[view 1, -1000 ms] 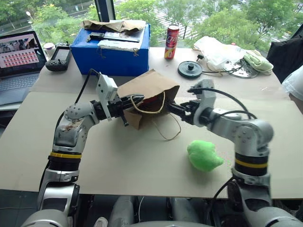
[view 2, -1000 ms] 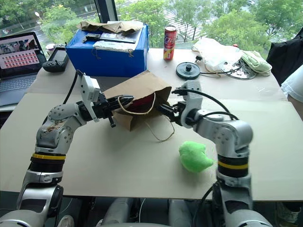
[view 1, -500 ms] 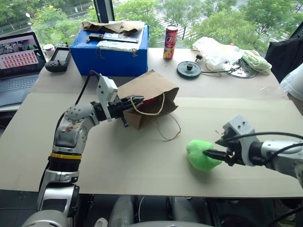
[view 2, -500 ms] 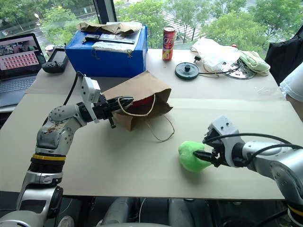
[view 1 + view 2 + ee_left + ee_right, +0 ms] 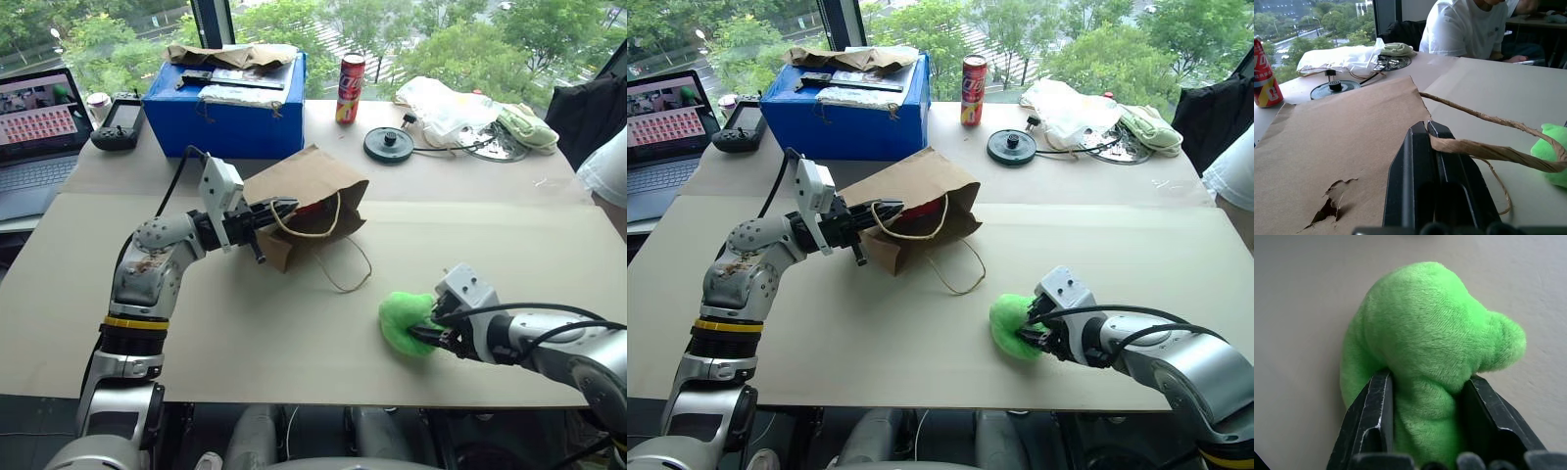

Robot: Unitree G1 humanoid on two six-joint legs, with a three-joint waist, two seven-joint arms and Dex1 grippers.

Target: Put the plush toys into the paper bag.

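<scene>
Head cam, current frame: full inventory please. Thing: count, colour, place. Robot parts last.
green plush toy: 1, bright green, near table edge, robot's right
red plush toy: 1, red, inside the bag mouth
paper bag: 1, brown, table centre, on its side
blue box: 1, blue, far left, crumpled brown paper on top
soda can: 1, red, upright beside the box
round black disc: 1, black, right of the can
white plastic bag: 1, white, far right
pale green cloth: 1, beside the white bag
laptop: 1, open, far left
black handheld device: 1, between laptop and box
person's white sleeve: 1, right edge
left gripper: jaws shut on the bag's twine handle
right gripper: jaws closed around the green toy
</scene>
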